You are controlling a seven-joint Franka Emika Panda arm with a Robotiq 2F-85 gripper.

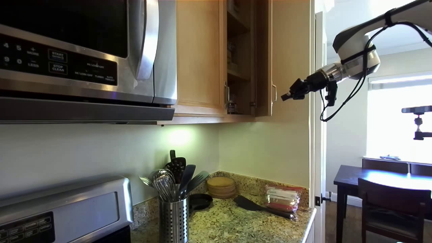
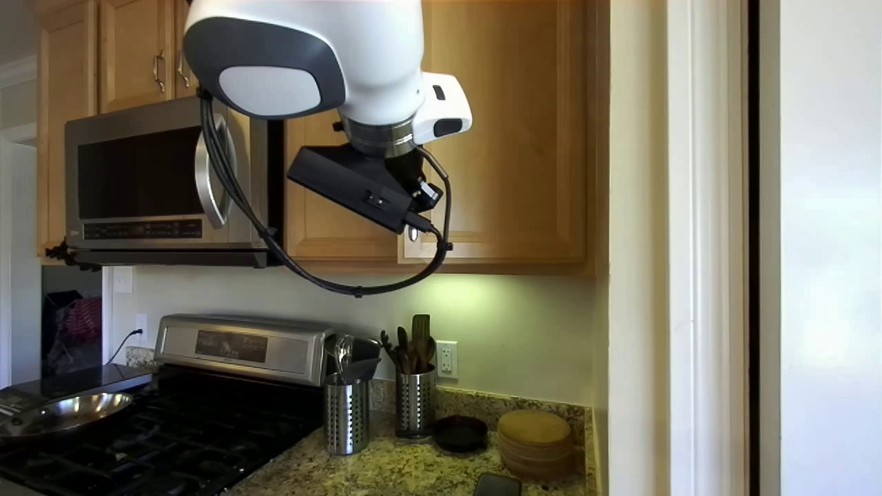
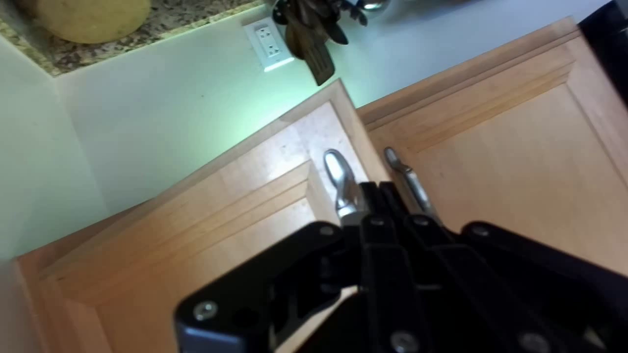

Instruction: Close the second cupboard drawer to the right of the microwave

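The second cupboard door, a maple door, stands swung open in an exterior view. Its silver handle faces my gripper, which is just outside it. The door also shows in an exterior view, partly behind the arm, and in the wrist view. In the wrist view my gripper's fingertips are together beside the door's handle, with nothing visible between them. I cannot tell whether they touch the handle or the door. The stainless microwave is left of the cabinets, also in an exterior view.
The twin wood door looks closed, with its handle near the fingertips. Cabinet shelves show inside. Below are utensil holders, a stack of round wooden items and the granite counter. A wall stands behind the open door.
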